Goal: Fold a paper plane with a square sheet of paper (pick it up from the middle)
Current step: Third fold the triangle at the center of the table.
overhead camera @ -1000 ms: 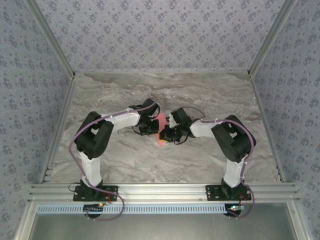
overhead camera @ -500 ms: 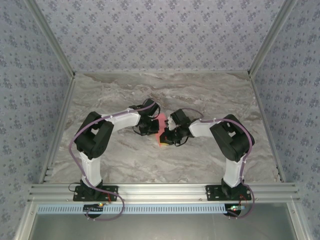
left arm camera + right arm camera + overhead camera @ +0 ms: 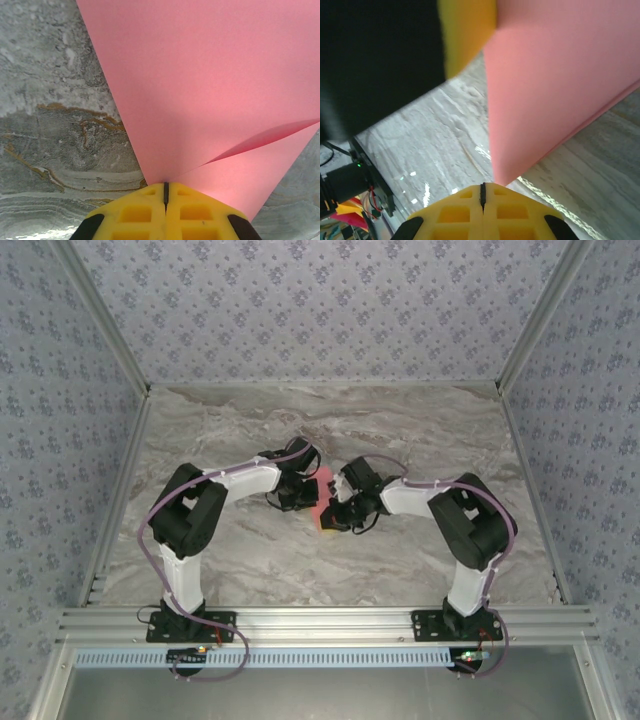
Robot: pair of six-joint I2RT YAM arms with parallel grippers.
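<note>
Paper [image 3: 210, 90]: folded pink sheet over table [image 3: 50, 125], pressed by two shut grippers.
Left gripper [image 3: 165, 192]: shut, pressing on its corner.
Right gripper [image 3: 482, 190]: shut, sliding along the fold near the paper's tip.

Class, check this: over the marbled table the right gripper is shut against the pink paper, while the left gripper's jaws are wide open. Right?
No. The left gripper is shut too: the left wrist view shows its yellow fingers pressed together on the pink paper. The right gripper is shut against it over the marbled table, as stated.
</note>
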